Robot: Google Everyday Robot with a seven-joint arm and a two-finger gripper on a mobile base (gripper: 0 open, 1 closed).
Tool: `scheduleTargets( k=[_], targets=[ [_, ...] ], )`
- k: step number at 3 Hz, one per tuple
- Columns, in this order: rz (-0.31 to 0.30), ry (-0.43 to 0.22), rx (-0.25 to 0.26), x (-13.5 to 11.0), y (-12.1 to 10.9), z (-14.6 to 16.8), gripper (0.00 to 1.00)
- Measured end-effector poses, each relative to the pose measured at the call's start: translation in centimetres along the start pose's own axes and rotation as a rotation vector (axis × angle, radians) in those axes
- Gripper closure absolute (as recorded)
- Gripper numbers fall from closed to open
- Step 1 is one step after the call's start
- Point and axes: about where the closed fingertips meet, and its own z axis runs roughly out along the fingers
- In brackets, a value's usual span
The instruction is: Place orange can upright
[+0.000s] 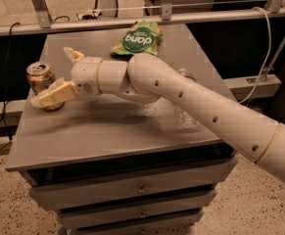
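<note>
The orange can stands upright near the left edge of the grey cabinet top, silver top with pull tab facing up. My gripper is at the can's right side with its fingers spread wide. The front finger crosses in front of the can's lower part, and the back finger points up behind and to the right of it. The jaws do not close on the can. My arm reaches in from the lower right across the cabinet top.
A green chip bag lies at the back middle of the top. A clear plastic bottle lies on its side behind my arm, mostly hidden. Drawers sit below the top. A metal rail runs behind.
</note>
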Motion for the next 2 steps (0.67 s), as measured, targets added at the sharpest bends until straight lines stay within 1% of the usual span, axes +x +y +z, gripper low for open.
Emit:
scheduleTargets(
  k=[1, 2],
  targets=[
    [-0.046, 0.080, -0.024, -0.7, -2.9, -1.9, 0.00],
    [-0.087, 0.203, -0.025, 0.2, -8.7, -8.2, 0.00]
  ],
)
